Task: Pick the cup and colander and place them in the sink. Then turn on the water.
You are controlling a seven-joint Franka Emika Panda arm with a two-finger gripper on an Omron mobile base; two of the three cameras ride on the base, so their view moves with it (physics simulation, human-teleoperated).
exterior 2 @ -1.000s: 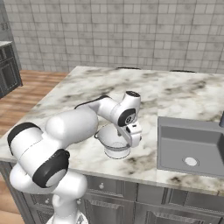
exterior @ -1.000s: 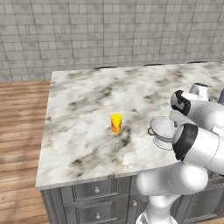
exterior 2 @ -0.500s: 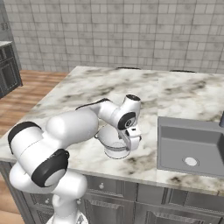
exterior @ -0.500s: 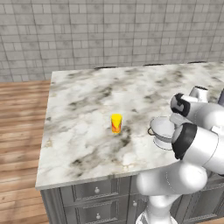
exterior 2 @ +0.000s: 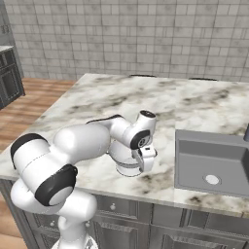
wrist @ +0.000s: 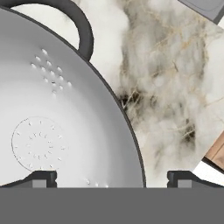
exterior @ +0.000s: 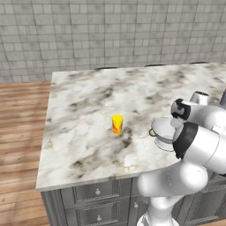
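The white colander [exterior 2: 122, 156] sits on the marble counter left of the grey sink [exterior 2: 210, 156]. My gripper [exterior 2: 145, 165] points down over the colander's right rim and is open. In the hand view the gripper [wrist: 111, 179] straddles the rim: one fingertip [wrist: 41, 178] is over the perforated bowl of the colander [wrist: 52, 118], the other over bare marble. One dark handle of the colander shows at the top of that view. The small yellow cup [exterior: 117, 124] stands upright to the left of the colander [exterior: 162, 131], well apart from it. The water is out of view.
The marble counter [exterior: 88, 106] stretches wide around the cup. A grey-tiled wall runs behind it. Wood floor lies to the left, beyond the counter's edge. A corner of the sink [wrist: 205, 5] shows at the top right of the hand view.
The hand has come down a little closer to the colander's rim. The jaws have stayed open, and the cup and colander have not moved.
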